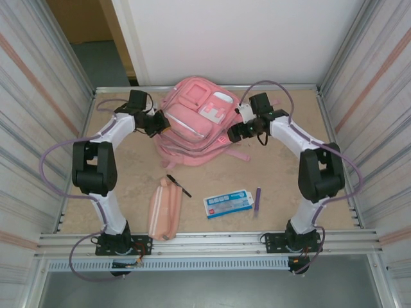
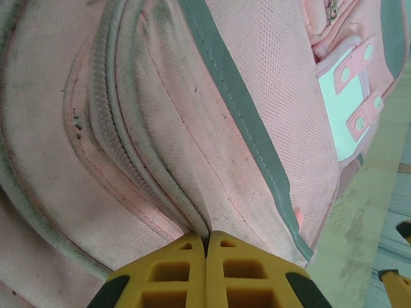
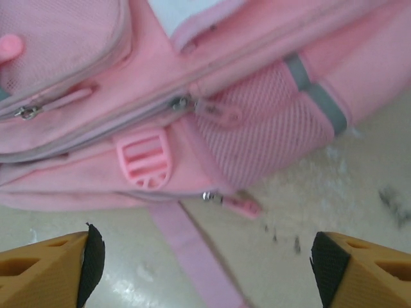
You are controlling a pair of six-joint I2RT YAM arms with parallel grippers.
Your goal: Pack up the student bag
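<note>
The student bag (image 1: 192, 122), a big pink backpack with pale patches, lies at the back middle of the table. My left gripper (image 1: 158, 122) is against its left side. In the left wrist view the yellow jaws of this gripper (image 2: 207, 239) are shut on a fold of the bag (image 2: 192, 96) beside a zip seam. My right gripper (image 1: 232, 135) stands open at the bag's right side. Its wrist view shows this gripper (image 3: 202, 256) spread wide over the table. Just beyond it are a pink zip pull (image 3: 241, 205), a strap (image 3: 192, 256) and the bag's mesh pocket (image 3: 257, 122).
Near the front lie a salmon-pink pencil case (image 1: 164, 208), a black pen (image 1: 178, 185), a blue-and-white box (image 1: 228, 203) and a purple pen (image 1: 257, 199). Ribbed walls close in the table on the left and right, with a metal rail (image 1: 205, 239) along the near edge.
</note>
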